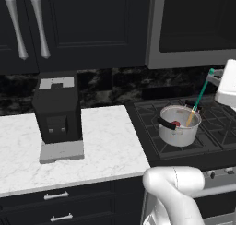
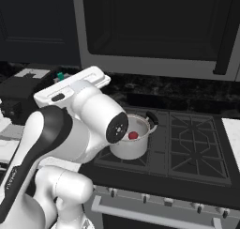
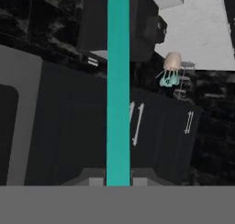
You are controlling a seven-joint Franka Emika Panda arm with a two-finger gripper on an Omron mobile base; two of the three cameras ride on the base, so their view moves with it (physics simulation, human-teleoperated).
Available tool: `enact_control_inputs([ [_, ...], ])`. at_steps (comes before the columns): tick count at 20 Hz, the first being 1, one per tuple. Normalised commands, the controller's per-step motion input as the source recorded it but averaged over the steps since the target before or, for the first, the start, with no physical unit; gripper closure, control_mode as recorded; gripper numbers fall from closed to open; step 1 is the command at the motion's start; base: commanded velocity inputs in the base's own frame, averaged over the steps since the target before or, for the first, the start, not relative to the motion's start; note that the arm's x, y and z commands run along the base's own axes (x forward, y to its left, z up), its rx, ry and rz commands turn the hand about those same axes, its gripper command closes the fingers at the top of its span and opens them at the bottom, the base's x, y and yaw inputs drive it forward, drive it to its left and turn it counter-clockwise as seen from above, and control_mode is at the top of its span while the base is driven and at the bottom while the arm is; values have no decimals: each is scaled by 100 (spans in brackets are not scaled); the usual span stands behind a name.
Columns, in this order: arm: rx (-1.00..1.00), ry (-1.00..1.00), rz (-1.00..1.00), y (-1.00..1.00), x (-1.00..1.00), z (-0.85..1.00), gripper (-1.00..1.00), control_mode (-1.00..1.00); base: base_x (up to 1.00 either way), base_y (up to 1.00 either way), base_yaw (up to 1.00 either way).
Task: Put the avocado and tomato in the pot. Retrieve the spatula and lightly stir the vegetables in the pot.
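Note:
The steel pot (image 1: 182, 135) stands on the front left burner of the stove. The dark red tomato (image 1: 175, 124) lies inside it, also seen as the tomato (image 2: 133, 135) in the pot (image 2: 126, 150) from the right. The avocado is hidden. The spatula (image 1: 201, 94) leans up and to the right, its yellow head down inside the pot. My gripper (image 1: 213, 75) is shut on the top of the teal handle, above and right of the pot. In the hand view the spatula handle (image 3: 118, 81) runs straight up from between my gripper (image 3: 118, 181) fingers.
A black coffee machine (image 1: 57, 113) stands on the white marble counter (image 1: 108, 150) left of the stove (image 1: 216, 127). A microwave (image 1: 193, 26) hangs over the stove and dark cabinets (image 1: 92, 26) over the counter. My own arm (image 2: 70, 129) covers the pot's left side in the right base view.

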Motion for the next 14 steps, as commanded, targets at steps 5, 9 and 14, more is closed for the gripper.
enact_control_inputs([
  [5,7,4,-12,-33,-1,5,100,-100,0,0,0],
  [9,10,0,-6,-39,4,0,100,-100,0,0,0],
  [14,11,1,-5,-39,20,0,100,-100,0,0,0],
])
